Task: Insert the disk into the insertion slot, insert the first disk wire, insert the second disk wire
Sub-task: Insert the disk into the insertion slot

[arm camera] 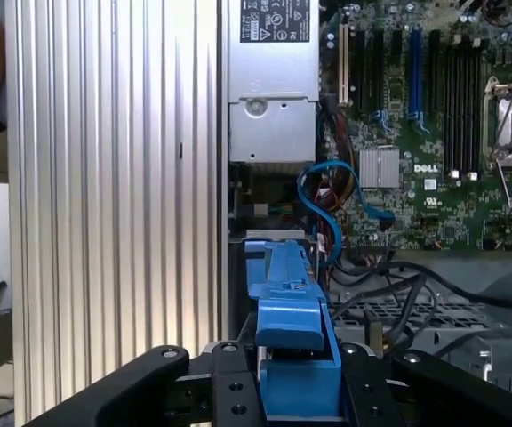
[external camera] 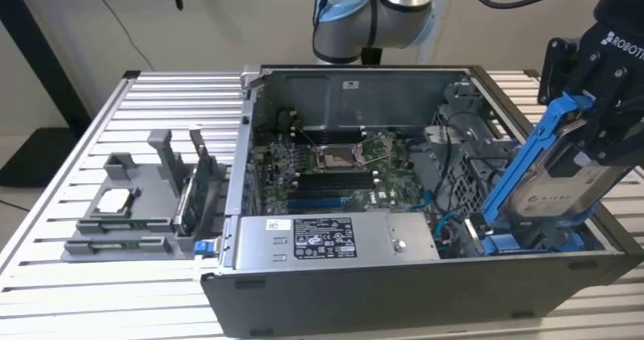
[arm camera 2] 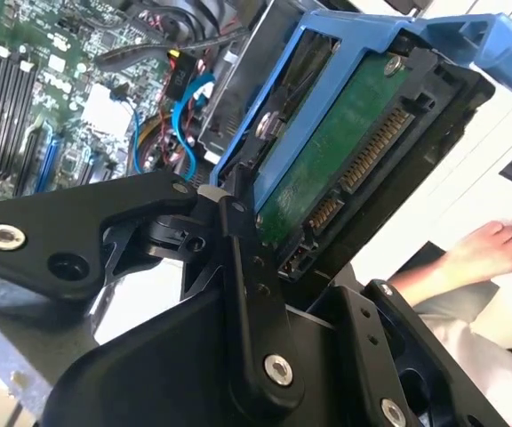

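Note:
My gripper (external camera: 592,136) is shut on the disk (external camera: 565,180), a silver hard drive in a blue carrier (external camera: 523,159). The drive hangs steeply tilted over the case's corner at the exterior view's right, its lower end down among the blue parts at the insertion slot (external camera: 461,176), a grey bay with perforated walls. In the second wrist view the disk (arm camera 2: 345,151) shows its green board and connector pins, with a black finger (arm camera 2: 247,258) pressed against its side. The first wrist view has the blue carrier (arm camera: 287,311) between my fingers (arm camera: 229,387). Blue wires (arm camera: 320,191) curl loose inside the case near the bay.
The open computer case (external camera: 403,295) lies on a slatted metal table (external camera: 60,280), with motherboard (external camera: 337,159) and power supply (external camera: 327,238) exposed. A grey fixture (external camera: 131,204) with parts stands at the exterior view's left. A person's hand (arm camera 2: 492,249) rests beyond the table.

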`<state>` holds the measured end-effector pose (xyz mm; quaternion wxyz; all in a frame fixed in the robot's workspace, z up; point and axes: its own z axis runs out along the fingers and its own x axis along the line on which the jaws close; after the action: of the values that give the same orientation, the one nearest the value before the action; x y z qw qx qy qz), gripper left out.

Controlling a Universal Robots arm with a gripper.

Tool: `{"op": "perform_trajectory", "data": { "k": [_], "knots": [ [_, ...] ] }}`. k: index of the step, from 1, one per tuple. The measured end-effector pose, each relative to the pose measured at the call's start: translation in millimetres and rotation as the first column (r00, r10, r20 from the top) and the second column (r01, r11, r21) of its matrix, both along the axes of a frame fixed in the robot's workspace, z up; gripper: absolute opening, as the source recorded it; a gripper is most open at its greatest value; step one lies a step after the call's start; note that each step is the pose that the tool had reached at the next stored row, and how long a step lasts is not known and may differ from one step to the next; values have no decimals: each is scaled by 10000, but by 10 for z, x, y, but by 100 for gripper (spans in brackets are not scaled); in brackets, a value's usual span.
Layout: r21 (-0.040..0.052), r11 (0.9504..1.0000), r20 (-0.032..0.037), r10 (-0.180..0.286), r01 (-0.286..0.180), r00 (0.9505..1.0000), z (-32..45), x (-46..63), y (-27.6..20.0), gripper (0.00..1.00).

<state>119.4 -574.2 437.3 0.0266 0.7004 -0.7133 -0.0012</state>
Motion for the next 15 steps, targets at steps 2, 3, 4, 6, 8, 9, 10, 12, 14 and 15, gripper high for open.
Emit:
{"op": "perform_trajectory", "data": {
  "k": [2, 3, 4, 6, 8, 9, 10, 12, 14, 15],
  "knots": [
    [16, 10000, 0, 0, 0, 10000, -24, 2, 0, 33],
    [21, 10000, 1, 0, 0, 10000, -36, 3, 0, 33],
    [25, 10000, 0, 0, 0, 10000, -48, 3, 0, 33],
    [46, 10000, 0, 0, 0, 10000, -67, 4, 0, 33],
    [55, 10000, 0, -3, 3, 10000, -76, 4, 0, 33],
    [54, 10000, 0, -7, 7, 10000, -76, 4, 0, 33],
    [54, 10000, 0, -8, 8, 10000, -76, 4, 0, 33],
    [56, 10000, 0, -10, 10, 10000, -77, 4, 0, 33],
    [56, 10000, 0, -17, 17, 10000, -77, 4, 0, 33],
    [56, 10000, 0, -30, 30, 10000, -77, 4, 0, 33]
  ]
}}
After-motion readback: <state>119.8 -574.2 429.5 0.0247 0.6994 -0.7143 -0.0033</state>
